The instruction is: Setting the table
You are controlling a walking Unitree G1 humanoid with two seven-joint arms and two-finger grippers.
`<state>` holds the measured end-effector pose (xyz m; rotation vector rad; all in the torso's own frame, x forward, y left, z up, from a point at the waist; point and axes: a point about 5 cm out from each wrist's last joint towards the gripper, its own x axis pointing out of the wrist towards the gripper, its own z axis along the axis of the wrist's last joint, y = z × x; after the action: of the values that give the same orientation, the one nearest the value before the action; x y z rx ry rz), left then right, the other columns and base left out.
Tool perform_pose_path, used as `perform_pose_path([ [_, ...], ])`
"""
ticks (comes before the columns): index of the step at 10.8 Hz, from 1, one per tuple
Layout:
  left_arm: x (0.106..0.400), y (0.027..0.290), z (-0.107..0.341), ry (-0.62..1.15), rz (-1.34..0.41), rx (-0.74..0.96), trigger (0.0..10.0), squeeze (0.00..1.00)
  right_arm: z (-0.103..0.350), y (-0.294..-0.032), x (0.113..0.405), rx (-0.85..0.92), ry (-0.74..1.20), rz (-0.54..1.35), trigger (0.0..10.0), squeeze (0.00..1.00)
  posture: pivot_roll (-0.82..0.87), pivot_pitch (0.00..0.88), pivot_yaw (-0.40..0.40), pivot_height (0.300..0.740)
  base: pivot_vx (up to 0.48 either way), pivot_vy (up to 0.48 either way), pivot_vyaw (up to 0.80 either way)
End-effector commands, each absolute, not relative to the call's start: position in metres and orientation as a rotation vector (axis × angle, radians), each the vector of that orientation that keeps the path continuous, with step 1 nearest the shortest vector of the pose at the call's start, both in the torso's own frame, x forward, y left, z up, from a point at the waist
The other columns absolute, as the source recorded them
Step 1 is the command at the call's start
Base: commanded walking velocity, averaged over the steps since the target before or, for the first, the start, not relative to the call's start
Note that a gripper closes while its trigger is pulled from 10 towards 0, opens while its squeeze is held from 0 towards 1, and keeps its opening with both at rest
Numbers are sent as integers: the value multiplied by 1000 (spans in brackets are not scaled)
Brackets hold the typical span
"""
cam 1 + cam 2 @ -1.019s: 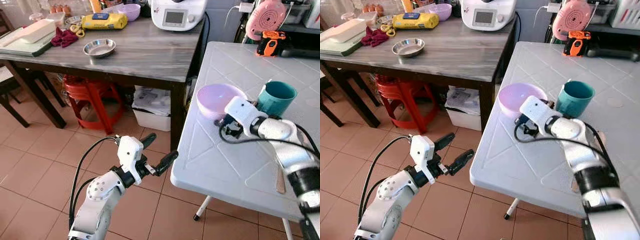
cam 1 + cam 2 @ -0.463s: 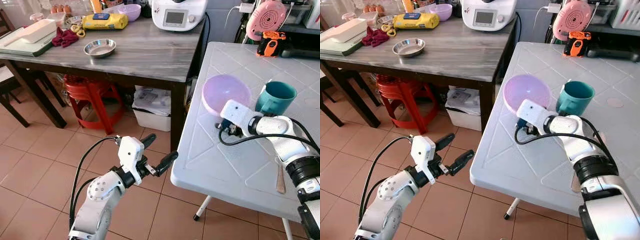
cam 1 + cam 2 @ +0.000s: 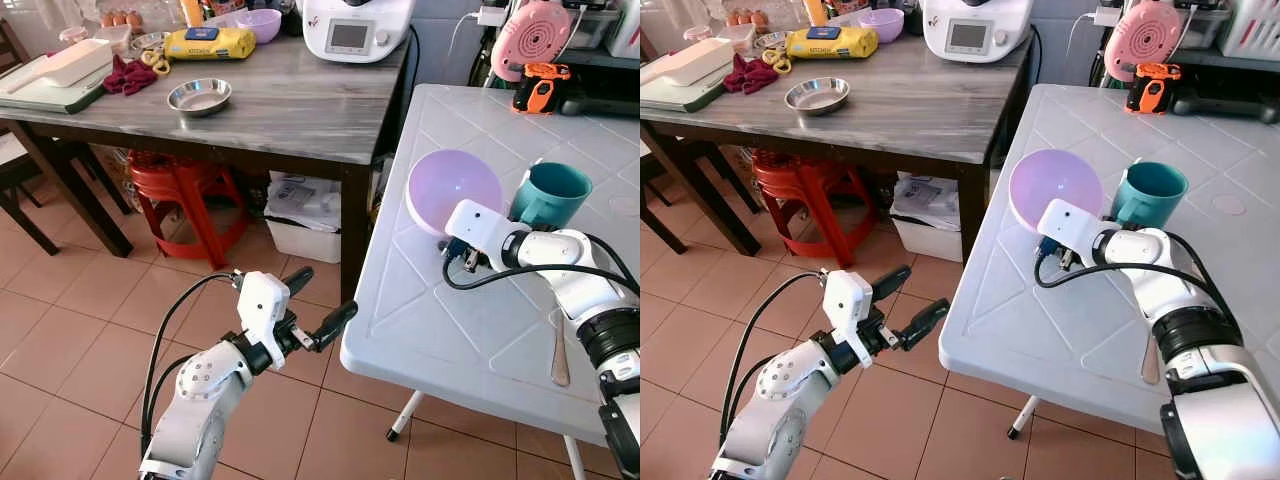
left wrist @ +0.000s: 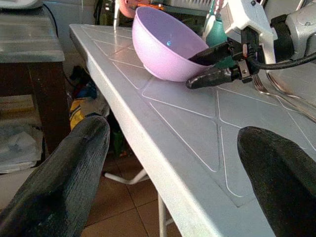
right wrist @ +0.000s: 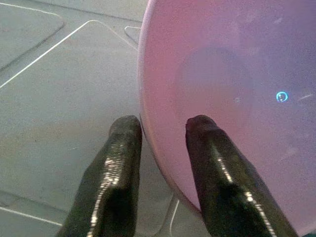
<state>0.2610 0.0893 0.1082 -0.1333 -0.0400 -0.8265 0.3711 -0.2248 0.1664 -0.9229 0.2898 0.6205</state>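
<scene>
Your left gripper (image 3: 318,305) hangs over the tiled floor (image 3: 70,310) short of the white table (image 3: 470,330), its two fingers spread wide with nothing between them; if you bring it in, mind that table edge, which sits just ahead of it in the left wrist view. Further right, your right gripper (image 5: 158,131) has the near rim of the purple bowl (image 3: 455,188) between its fingers, one finger outside the wall and one inside, and the gap between them is several times wider than the rim, so I judge the hold to be loose. The bowl is tilted up on its side, mouth turned toward the camera, resting on the table close to its left edge. That is the main risk: a smooth plastic rim held this loosely can pivot or slip out if you swing the wrist quickly, and from there the bowl could roll off the edge to the floor. Just to the bowl's right stands the teal mug (image 3: 551,195), nearly touching it; tipping the bowl flat in that direction could knock the mug. A fork (image 3: 559,350) lies near the right forearm, and dragging the arm back may sweep it.
</scene>
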Motion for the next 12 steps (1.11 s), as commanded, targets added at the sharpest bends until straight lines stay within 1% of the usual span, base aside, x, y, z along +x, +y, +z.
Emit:
perform_pose_path([
  [1, 261, 90, 104, -18, -820, -115, 10000, 0, 174, -226, 374, -952, 272, 612, 0, 0, -171, 104, 64, 740, 0, 0, 0],
  [6, 262, 90, 103, -16, -815, -113, 10000, 0, 175, -224, 375, -992, 253, 623, 0, 0, -170, 100, 66, 740, 0, 0, 0],
  [10, 263, 90, 103, -15, -812, -109, 10000, 0, 179, -217, 376, -1010, 197, 626, 0, 0, -167, 95, 67, 740, 0, 0, 0],
  [11, 263, 91, 103, -14, -810, -108, 10000, 0, 183, -213, 377, -1006, 163, 630, 0, 0, -166, 92, 67, 740, 0, 0, 0],
  [12, 263, 91, 103, -14, -803, -104, 10000, 0, 194, -201, 377, -963, 81, 643, 0, 0, -165, 91, 67, 740, 0, 0, 0],
])
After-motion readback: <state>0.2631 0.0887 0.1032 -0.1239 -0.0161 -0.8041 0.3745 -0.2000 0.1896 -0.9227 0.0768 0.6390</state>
